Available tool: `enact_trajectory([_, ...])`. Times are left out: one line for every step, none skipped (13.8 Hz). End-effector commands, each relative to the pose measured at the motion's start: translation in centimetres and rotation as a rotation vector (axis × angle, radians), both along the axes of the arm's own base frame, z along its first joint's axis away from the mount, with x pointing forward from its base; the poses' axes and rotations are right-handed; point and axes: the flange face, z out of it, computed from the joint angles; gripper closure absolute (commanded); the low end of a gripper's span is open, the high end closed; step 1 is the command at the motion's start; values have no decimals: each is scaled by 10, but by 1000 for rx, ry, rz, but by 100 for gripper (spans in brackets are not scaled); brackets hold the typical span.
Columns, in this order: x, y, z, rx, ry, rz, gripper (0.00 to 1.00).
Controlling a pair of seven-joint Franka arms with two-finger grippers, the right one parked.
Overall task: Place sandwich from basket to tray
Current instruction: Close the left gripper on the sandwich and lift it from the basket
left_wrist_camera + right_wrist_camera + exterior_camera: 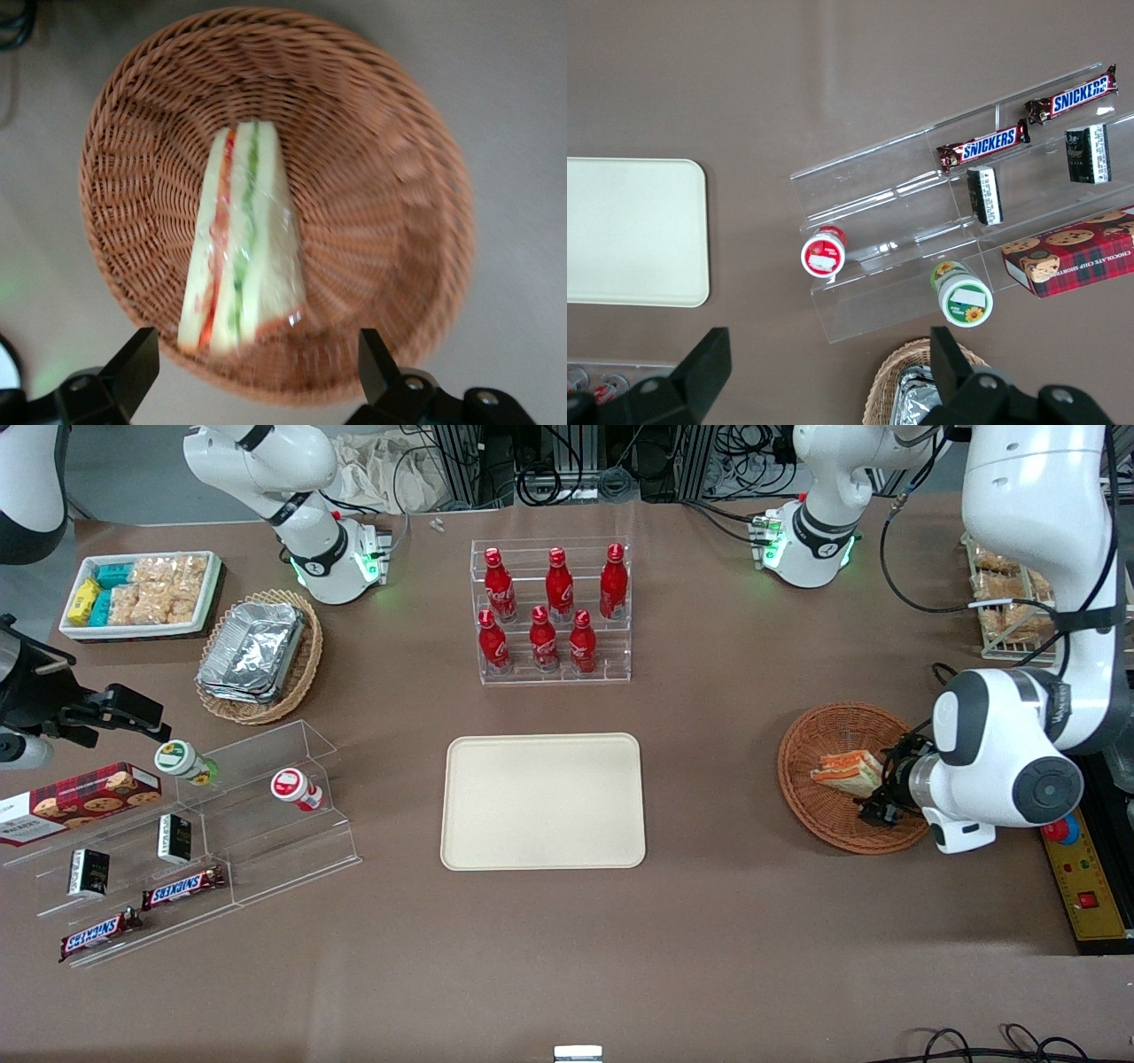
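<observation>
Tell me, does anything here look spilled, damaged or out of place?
Nothing stands out. The wrapped sandwich lies intact in the basket, the open gripper hovers over it, and the tray lies bare and square.

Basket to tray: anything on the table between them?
Nothing: in the front view, only bare brown table between the basket and the tray. The sandwich lies in the basket, and the open pincer hovers above it.

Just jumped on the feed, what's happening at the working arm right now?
The left arm's gripper hangs over the reddish-brown basket with its fingers open and nothing in them. The sandwich lies in the basket, wrapped, not yet gripped. The cream tray at mid-table has nothing on it, so the transfer has not begun.
</observation>
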Motion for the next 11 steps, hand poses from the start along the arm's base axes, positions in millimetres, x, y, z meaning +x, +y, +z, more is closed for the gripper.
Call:
enact_trajectory([-20, 11, -21, 10, -2, 77, 0])
enact_trajectory([-26, 21, -30, 17, -3, 95, 0])
enact_trajectory([-32, 21, -38, 10, 3, 106, 0])
enact_trajectory([-38, 21, -47, 7, 13, 111, 0])
enact_trajectory([-42, 22, -53, 7, 16, 114, 0])
enact_trajectory([-41, 21, -53, 6, 12, 116, 4])
enact_trajectory([-39, 20, -55, -5, 10, 128, 38])
enact_trajectory([-36, 19, -53, -16, 1, 137, 83])
enact_trajectory([-31, 19, -47, -18, -19, 135, 100])
enact_trajectory([-28, 18, -35, -25, -33, 116, 100])
enact_trajectory([-25, 19, -13, -26, -66, 103, 100])
